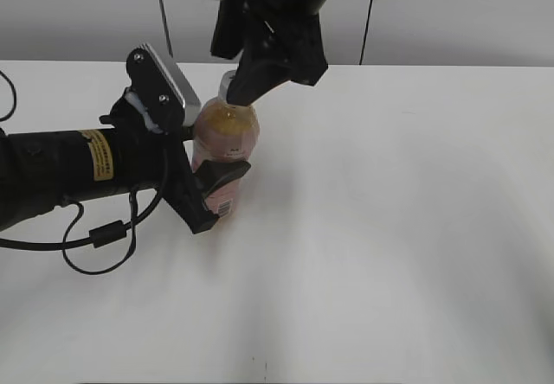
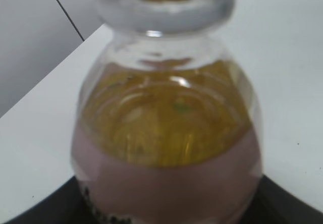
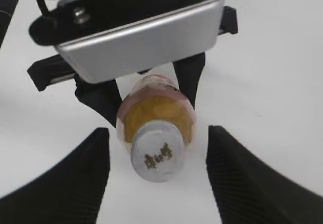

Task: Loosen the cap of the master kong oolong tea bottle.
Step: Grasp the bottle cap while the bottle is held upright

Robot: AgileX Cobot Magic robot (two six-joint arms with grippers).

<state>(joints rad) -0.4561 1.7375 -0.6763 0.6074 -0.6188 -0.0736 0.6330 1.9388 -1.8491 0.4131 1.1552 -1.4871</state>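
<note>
It looked like a robot lab or test room rather than a home or shop. The counter (image 1: 415,228) was a bare white surface set against a plain grey wall (image 1: 78,12) with thin dark cables (image 1: 161,8) running down it. A black robot arm (image 1: 61,172) with a yellow warning sticker (image 1: 99,155) and a loose looping cord (image 1: 99,237) lay across it, and a metal camera housing (image 3: 141,37) was bolted on.

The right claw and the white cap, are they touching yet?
Apart. The right wrist view shows the right claw open, with bare table visible between each finger and the cap of the bottle, which stands centred between them.
</note>
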